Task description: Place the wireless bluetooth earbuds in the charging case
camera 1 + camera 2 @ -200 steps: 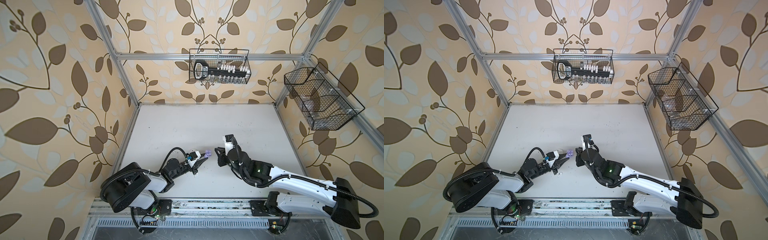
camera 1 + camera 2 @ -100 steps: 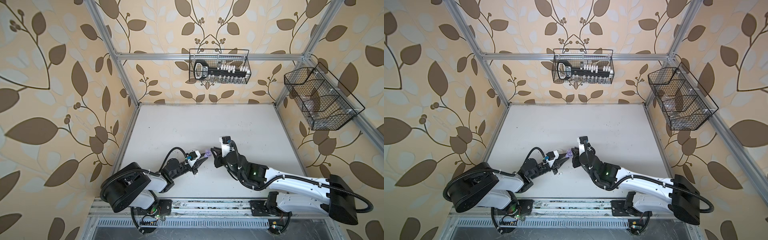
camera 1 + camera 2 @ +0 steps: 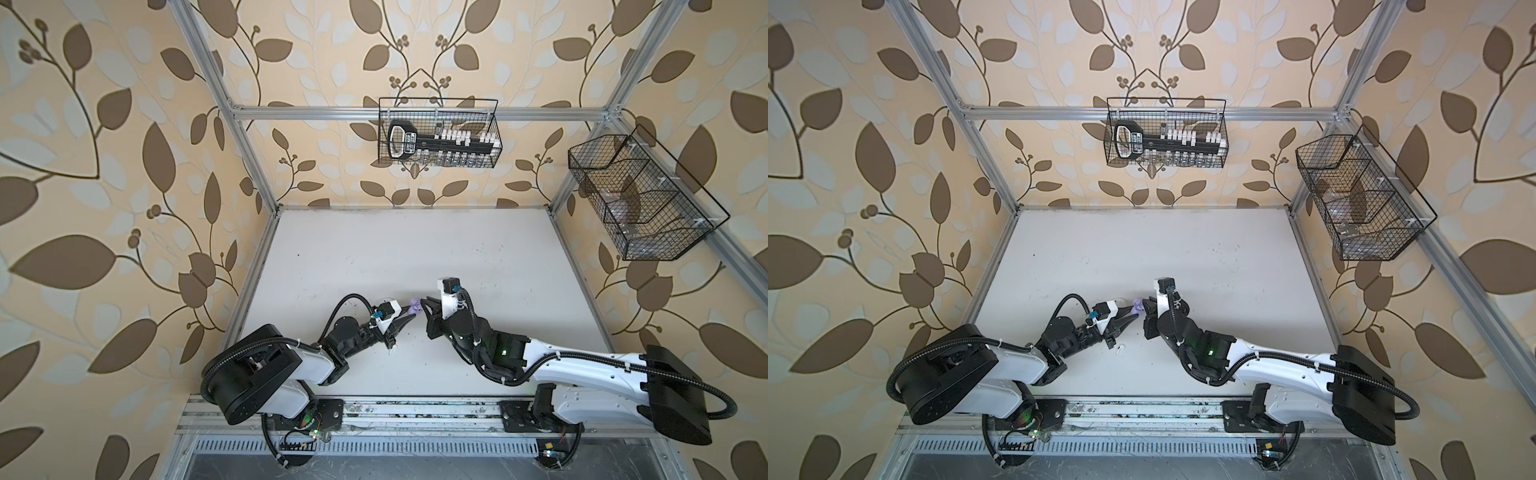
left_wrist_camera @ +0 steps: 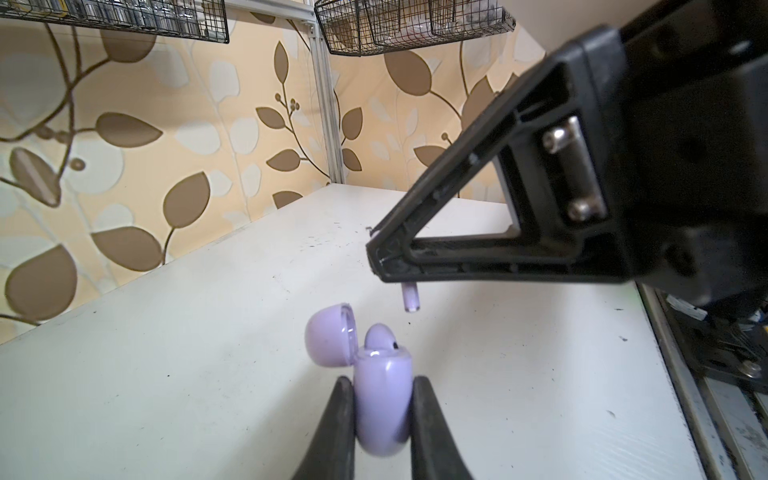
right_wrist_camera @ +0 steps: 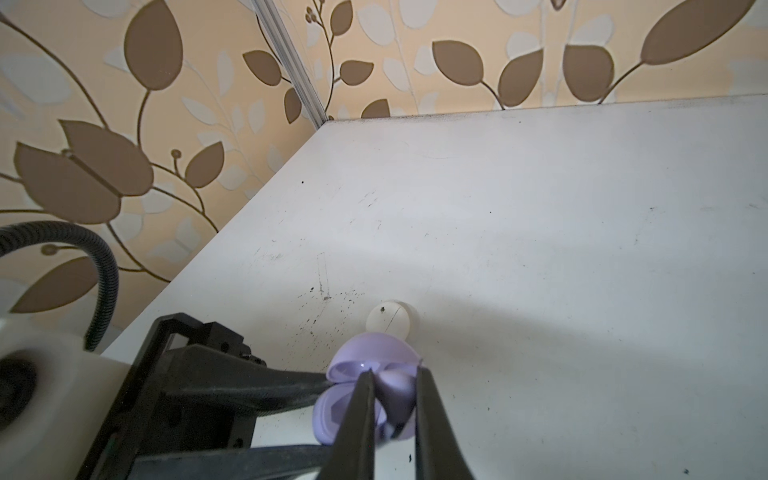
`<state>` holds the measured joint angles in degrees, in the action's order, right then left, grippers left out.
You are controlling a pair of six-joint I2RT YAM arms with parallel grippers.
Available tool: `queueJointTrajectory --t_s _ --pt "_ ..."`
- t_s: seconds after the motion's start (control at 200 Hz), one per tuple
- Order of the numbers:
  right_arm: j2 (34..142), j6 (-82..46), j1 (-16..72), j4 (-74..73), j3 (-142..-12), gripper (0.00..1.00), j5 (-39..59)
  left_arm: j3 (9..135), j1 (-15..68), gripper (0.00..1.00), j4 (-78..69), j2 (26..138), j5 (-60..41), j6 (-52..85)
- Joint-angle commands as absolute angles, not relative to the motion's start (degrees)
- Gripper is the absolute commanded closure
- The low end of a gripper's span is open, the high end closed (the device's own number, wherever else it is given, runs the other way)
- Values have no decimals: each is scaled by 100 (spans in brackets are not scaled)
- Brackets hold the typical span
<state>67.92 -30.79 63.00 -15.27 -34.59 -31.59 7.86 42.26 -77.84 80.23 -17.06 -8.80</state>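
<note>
1. Closing in over the last second, the right gripper now hangs just to the right of the lavender charging case. Its jaws are pinched on a lavender earbud, whose stem points down just short of the opening.
2. The left gripper is clamped on the case's lower half, keeping it upright with the lid swung back. A second lavender earbud already sits in one socket.
3. Once the approach is made, only the lowering into the free socket appears left for this pair. Lining up the stem looks like the tricky part.
4. Both arms work near the front of a scuffed, speckled white table. A round white case rests just behind the lavender one. What may be a white earbud lies near the left gripper, though it is too small to be sure.
5. Leaf-patterned wallpaper and an aluminium frame enclose the cell. One wire basket hangs on the back wall and a second basket on the side.
</note>
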Motion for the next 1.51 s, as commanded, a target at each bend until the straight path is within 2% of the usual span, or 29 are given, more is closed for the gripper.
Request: queueJointTrajectory --t_s 0.0,1.5 --pt "6868 -3041 6378 -1783 -3393 87 -3323 971 4157 100 -8151 8051 -1636 -861" --pt "7480 -2899 6468 -2220 -3258 88 -3440 966 4157 100 -8148 8042 -1644 -829"
